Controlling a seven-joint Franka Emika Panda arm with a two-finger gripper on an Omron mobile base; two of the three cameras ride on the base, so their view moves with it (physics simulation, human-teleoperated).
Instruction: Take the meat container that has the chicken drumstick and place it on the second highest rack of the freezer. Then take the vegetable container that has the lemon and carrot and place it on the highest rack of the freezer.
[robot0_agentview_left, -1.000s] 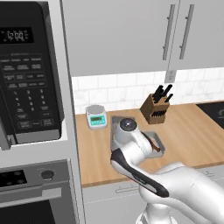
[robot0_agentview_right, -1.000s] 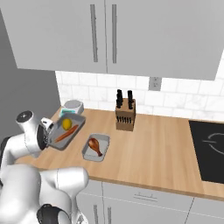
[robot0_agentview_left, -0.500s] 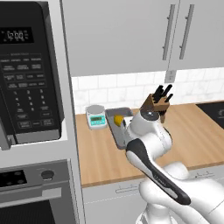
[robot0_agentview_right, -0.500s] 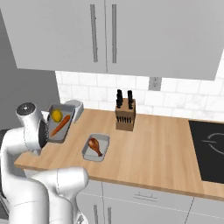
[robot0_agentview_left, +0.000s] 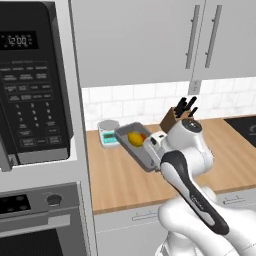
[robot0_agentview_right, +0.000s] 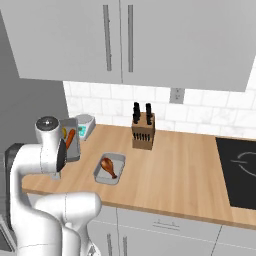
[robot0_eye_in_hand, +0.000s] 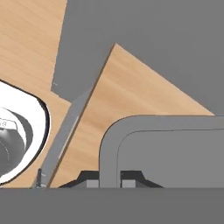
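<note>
Hand view cuts off the grey vegetable tray (robot0_eye_in_hand: 162, 148) whose rounded rim sits clamped between the gripper (robot0_eye_in_hand: 109, 179) tips, held tilted above the wooden counter (robot0_agentview_left: 125, 180), while the drumstick tray (robot0_agentview_right: 110, 169) lies flat.

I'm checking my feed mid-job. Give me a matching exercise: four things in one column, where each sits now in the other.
1. grey vegetable container with lemon and carrot
2. grey meat container with brown drumstick
3. wooden knife block
4. small teal-and-white kitchen scale

A. flat on the wooden counter, in front of the knife block
B. against the tiled wall, by the tall oven unit
C. tilted, lifted off the counter at the arm
D. upright, near the backsplash

Pairs: 1-C, 2-A, 3-D, 4-B
</note>
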